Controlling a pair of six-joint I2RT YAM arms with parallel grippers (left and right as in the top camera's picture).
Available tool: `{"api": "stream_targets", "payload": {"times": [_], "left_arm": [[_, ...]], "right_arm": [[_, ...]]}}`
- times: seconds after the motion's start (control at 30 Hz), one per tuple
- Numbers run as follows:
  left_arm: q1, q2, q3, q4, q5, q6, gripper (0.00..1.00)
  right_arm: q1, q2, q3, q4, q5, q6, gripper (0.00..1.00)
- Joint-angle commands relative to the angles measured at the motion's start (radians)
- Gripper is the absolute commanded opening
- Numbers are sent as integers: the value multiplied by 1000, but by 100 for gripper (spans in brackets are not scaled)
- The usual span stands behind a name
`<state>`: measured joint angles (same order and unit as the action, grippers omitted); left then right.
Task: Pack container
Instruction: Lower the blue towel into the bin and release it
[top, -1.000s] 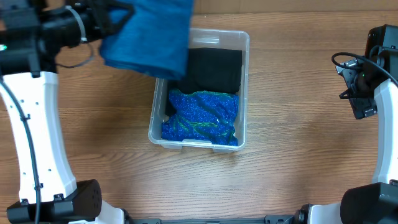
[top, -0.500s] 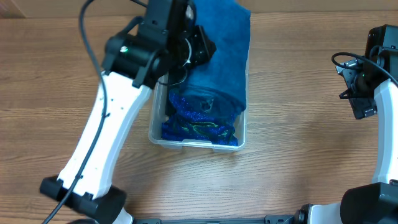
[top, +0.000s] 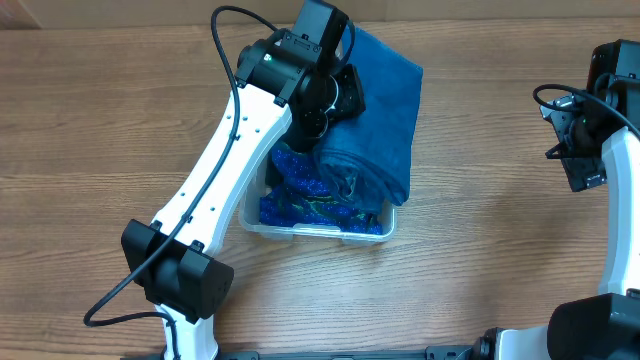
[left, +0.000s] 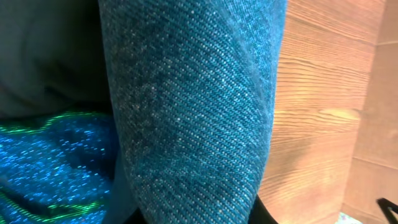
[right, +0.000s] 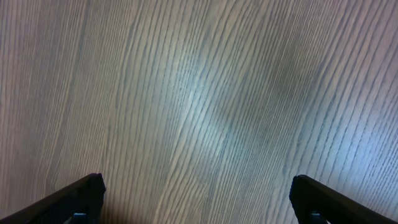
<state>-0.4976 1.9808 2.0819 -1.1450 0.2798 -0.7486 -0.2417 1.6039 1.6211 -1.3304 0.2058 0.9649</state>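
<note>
Here, left gripper (top: 322, 118) pinches teal cloth (top: 385, 110) over container (top: 300, 229); right gripper (right: 196, 200) gapes wide.

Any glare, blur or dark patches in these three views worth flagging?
Overhead: evenly lit and sharp, no glare on the clear plastic rectangular container. Left wrist: the teal woven cloth fills the middle of the frame, weave crisp, upper left corner dark. Right wrist: pale sheen on the wooden table.
</note>
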Motion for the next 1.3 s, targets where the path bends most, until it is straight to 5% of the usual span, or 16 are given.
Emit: {"api": "stream_targets", "payload": {"times": [0.0, 0.33, 0.5, 0.67, 0.9, 0.93, 0.97, 1.17, 1.27], "left_arm": [[-7, -6, 28, -23, -3, 11, 15], [-5, -6, -217, 40, -36, 73, 21], [30, -6, -260, 45, -12, 107, 16], [112, -6, -260, -9, 9, 182, 40], [204, -6, -260, -119, -11, 256, 40], [204, -6, -260, -126, -33, 257, 42], [205, -6, -260, -130, -33, 275, 95], [230, -6, -260, -106, -245, 280, 100], [252, -7, -257, 15, -261, 393, 93]], "right_arm": [[-2, -3, 1, 2, 3, 5, 100], [-2, -3, 1, 2, 2, 5, 100], [-2, -3, 1, 2, 3, 5, 100], [-2, -3, 1, 2, 3, 5, 100], [-2, -3, 1, 2, 3, 5, 100], [-2, -3, 2, 2, 3, 5, 100], [-2, -3, 1, 2, 3, 5, 100], [-2, -3, 1, 2, 3, 5, 100], [-2, -3, 1, 2, 3, 5, 100]]}}
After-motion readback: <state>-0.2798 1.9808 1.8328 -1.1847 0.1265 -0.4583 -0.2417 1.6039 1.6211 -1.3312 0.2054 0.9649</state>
